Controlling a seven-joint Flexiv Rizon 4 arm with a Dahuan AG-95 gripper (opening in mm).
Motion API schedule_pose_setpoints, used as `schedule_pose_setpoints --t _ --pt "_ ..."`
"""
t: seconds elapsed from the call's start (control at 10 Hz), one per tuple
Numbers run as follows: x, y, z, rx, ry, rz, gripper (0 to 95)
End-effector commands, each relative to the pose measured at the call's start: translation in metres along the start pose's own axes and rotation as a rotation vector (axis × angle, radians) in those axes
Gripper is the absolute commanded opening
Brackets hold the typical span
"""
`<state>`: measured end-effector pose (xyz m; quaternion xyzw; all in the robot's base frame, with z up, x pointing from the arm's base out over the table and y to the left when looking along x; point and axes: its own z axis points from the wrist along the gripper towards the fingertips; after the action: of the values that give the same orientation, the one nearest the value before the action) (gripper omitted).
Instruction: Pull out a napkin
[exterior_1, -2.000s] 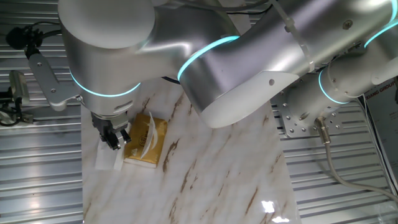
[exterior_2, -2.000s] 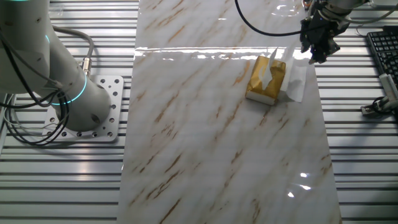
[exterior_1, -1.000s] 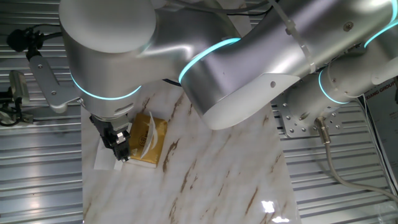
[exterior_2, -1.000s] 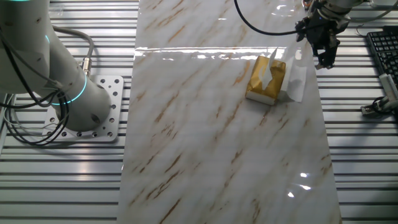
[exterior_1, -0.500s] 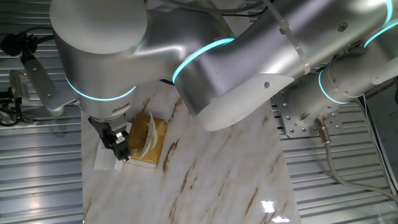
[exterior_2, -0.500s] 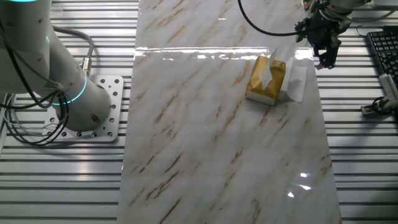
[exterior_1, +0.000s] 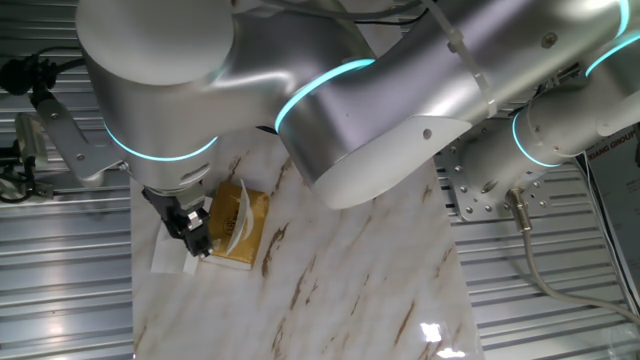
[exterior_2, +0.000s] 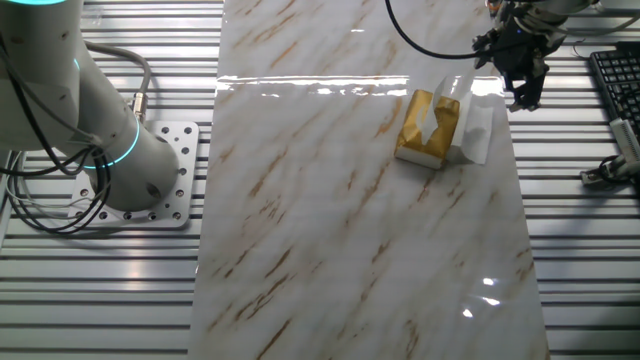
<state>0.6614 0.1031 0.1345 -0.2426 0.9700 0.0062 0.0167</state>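
The napkin (exterior_1: 165, 256) is a thin white sheet lying flat on the marble table, against the side of the golden tissue pack (exterior_1: 240, 226). In the other fixed view the napkin (exterior_2: 479, 134) lies right of the pack (exterior_2: 428, 128). A second white tissue (exterior_2: 432, 110) sticks up from the pack's slot. My gripper (exterior_1: 192, 232) hovers well above the napkin beside the pack, with its dark jaws apart and nothing between them. In the other fixed view the gripper (exterior_2: 522, 90) is over the napkin's far right edge.
The marble table (exterior_2: 350, 230) is a narrow slab flanked by ribbed metal surfaces. The arm's base (exterior_2: 130, 170) stands at the left. A keyboard (exterior_2: 615, 80) and a clamp lie off the table's right edge. The arm's large body (exterior_1: 330, 90) hides the far part of the table.
The jaws have spread since two seconds ago and the gripper has held its place over the napkin. The napkin and the pack have not moved. The arm's elbow has drifted a little.
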Motion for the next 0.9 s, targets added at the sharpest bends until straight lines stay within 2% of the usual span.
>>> schedule_pose_setpoints --t 0.1,0.9 --pt "0.0007 0.0003 0.0012 0.003 -0.004 0.012 95.0" --pt "0.001 0.0004 0.0023 0.004 -0.018 0.044 95.0"
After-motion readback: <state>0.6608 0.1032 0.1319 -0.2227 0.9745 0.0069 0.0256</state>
